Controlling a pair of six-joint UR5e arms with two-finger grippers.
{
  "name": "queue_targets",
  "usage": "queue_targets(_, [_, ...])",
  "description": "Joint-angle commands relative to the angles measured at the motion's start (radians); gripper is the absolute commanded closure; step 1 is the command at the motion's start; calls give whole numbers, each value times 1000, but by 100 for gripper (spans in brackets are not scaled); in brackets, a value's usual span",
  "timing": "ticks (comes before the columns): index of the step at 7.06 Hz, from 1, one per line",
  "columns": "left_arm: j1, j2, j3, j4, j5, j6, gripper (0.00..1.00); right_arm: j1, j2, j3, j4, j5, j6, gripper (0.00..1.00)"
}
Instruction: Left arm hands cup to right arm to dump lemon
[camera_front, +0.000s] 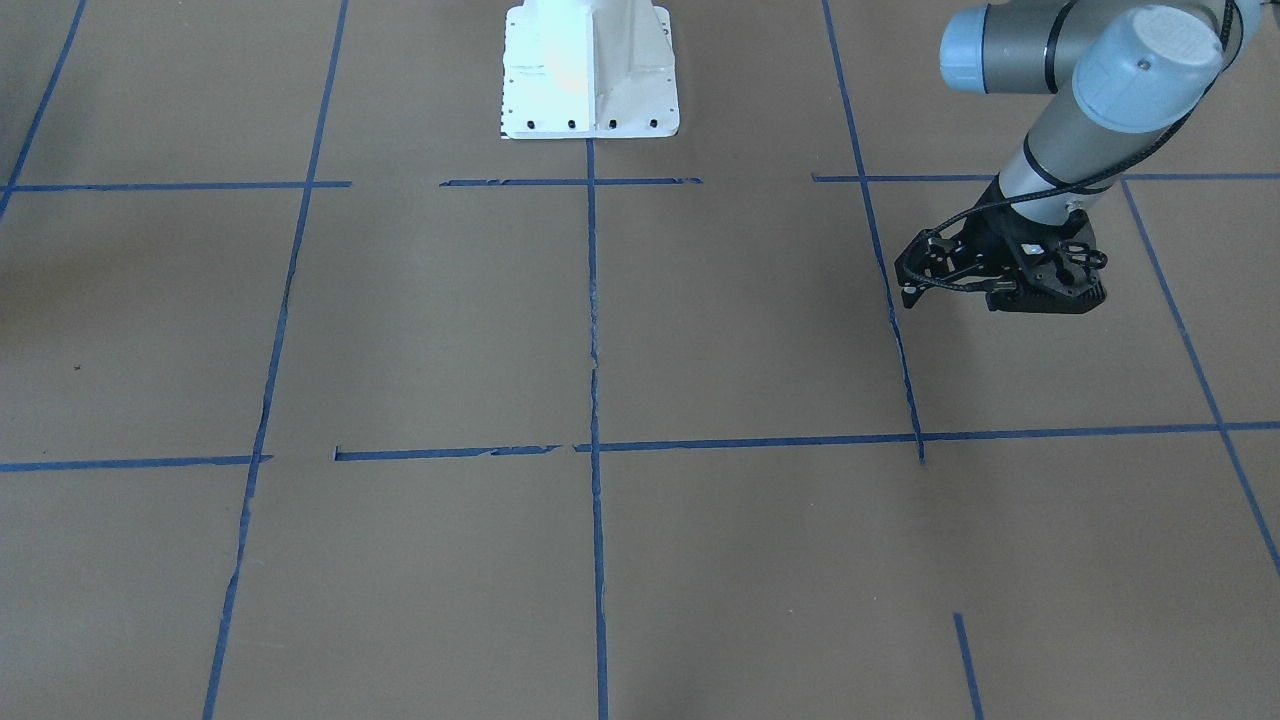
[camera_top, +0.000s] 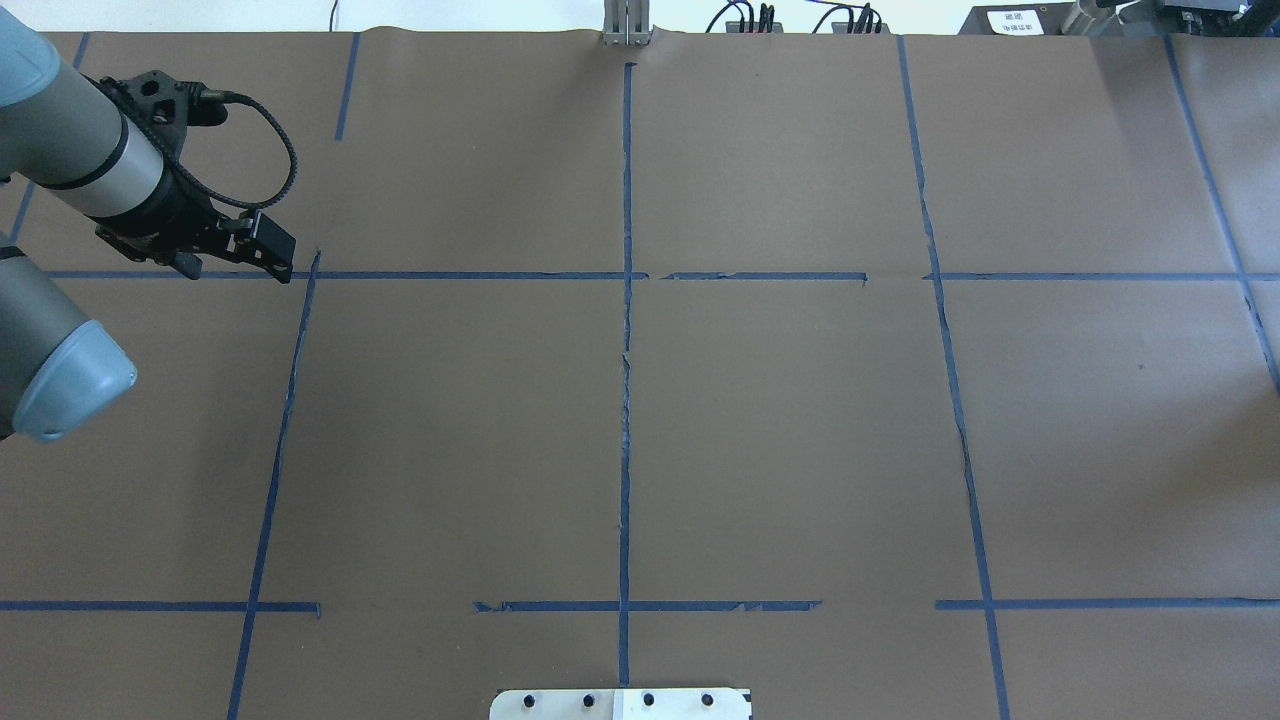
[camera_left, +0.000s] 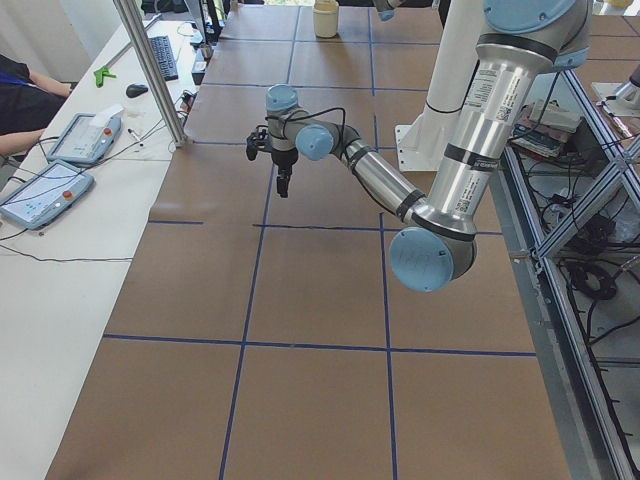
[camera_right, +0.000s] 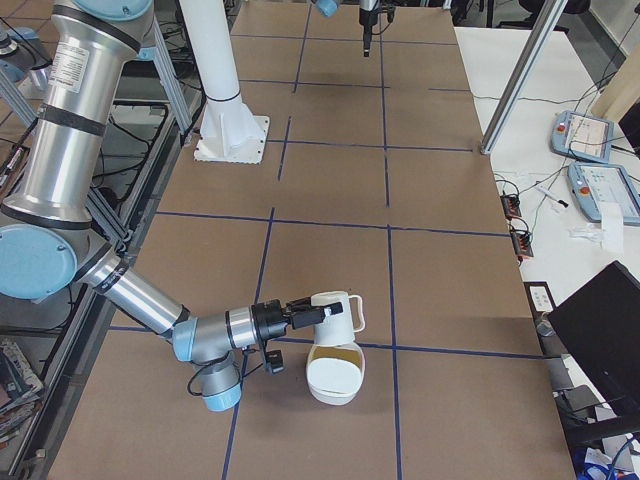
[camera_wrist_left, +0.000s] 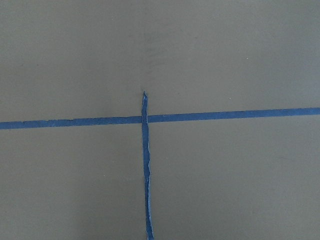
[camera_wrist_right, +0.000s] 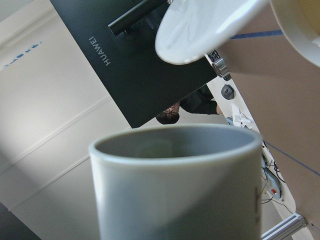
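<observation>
Toward table's (camera_right: 450, 250) right end, right gripper (camera_right: 305, 312) presents cup (camera_right: 335, 315) mouth-first to white bowl (camera_right: 335, 392), evidently for dumping; left gripper (camera_left: 283, 185) hangs well apart; left's open, right's closed on cup.

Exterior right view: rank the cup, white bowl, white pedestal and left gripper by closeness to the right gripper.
1. cup, at the right gripper fingertips.
2. white bowl, on the table just beside the cup.
3. white pedestal, mid-table, robot's side.
4. left gripper, far end.
</observation>
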Motion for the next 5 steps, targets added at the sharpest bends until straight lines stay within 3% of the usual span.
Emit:
queue_targets(1, [0,0,-3,0,0,0,0,21,2,3,0,-3,86,94])
queue_targets(5, [0,0,-3,0,0,0,0,21,2,4,0,2,64,94])
